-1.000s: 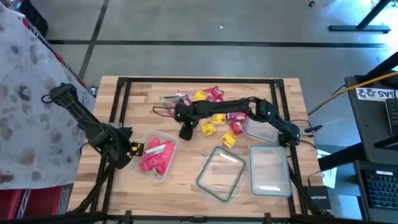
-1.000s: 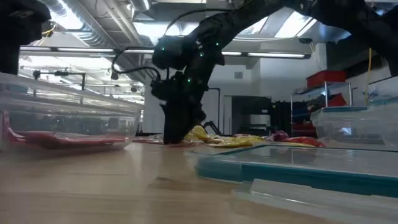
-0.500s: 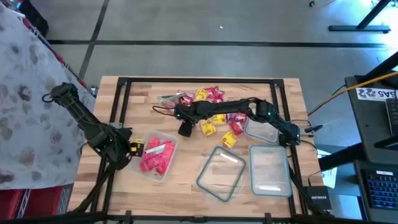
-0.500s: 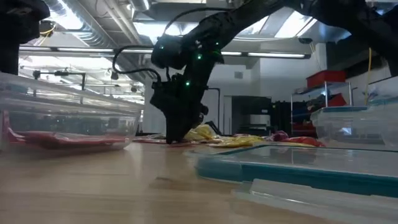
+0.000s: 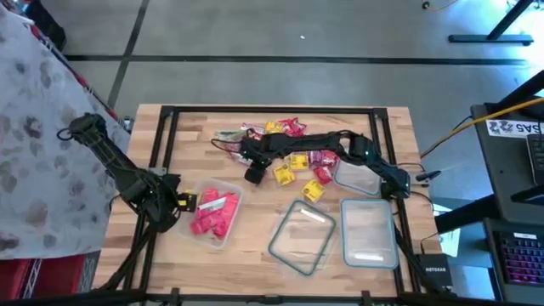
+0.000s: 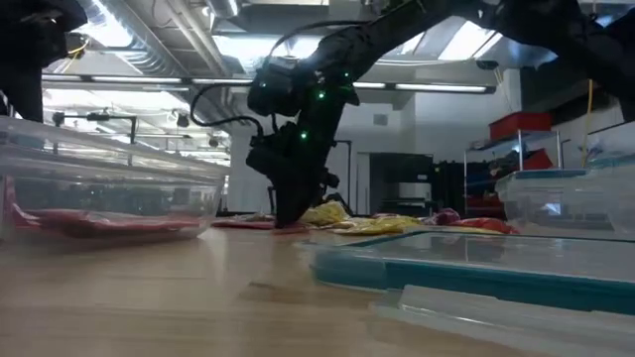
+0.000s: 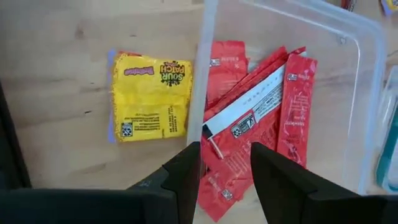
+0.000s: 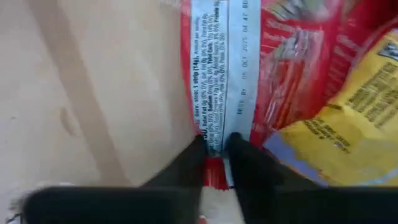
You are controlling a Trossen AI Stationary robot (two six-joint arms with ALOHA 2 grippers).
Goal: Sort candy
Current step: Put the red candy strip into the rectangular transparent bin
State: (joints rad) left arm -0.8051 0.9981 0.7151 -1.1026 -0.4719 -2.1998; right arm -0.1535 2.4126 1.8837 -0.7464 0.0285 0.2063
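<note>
Red candy packet point(image 8: 214, 74) pinched lengthwise between right end effector point(image 8: 216, 149) fingers.

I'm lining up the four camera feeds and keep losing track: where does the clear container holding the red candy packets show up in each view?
High view: container, lower left of the table, beside the left gripper.
Low view: far left foreground, red packets inside.
Left wrist view: fills the right side, just beyond the gripper.
Right wrist view: not in it.
Shared landmark: the red packets lying in it.
</note>
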